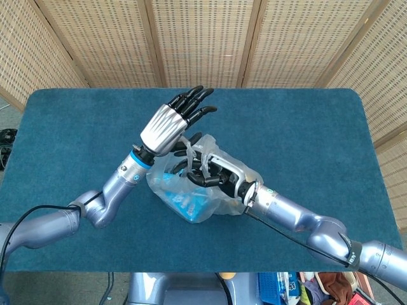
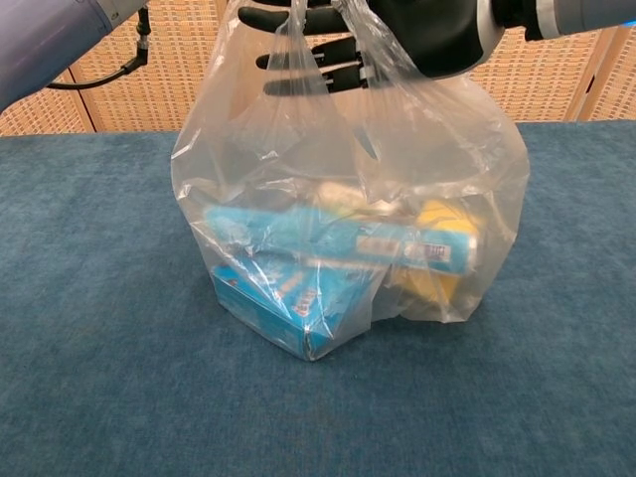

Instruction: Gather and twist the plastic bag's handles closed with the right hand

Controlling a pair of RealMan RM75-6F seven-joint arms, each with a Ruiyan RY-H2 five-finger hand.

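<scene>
A clear plastic bag (image 1: 191,200) (image 2: 338,179) stands on the blue table (image 1: 305,127), holding a blue box (image 2: 288,298), a blue tube (image 2: 328,238) and a yellow item (image 2: 442,273). My right hand (image 1: 213,170) (image 2: 417,30) sits at the bag's top, its dark fingers (image 2: 308,62) hooked through the thin handles (image 1: 198,151) (image 2: 295,35) and holding them up. My left hand (image 1: 175,124) hovers above the bag's far left side with fingers spread, holding nothing. In the chest view only the forearm of my left arm (image 2: 50,30) shows, along with my right hand.
A woven screen (image 1: 203,38) closes off the far edge of the table. Blue carpet-like surface (image 2: 99,378) lies bare all round the bag. A black cable (image 2: 109,55) hangs by my left arm.
</scene>
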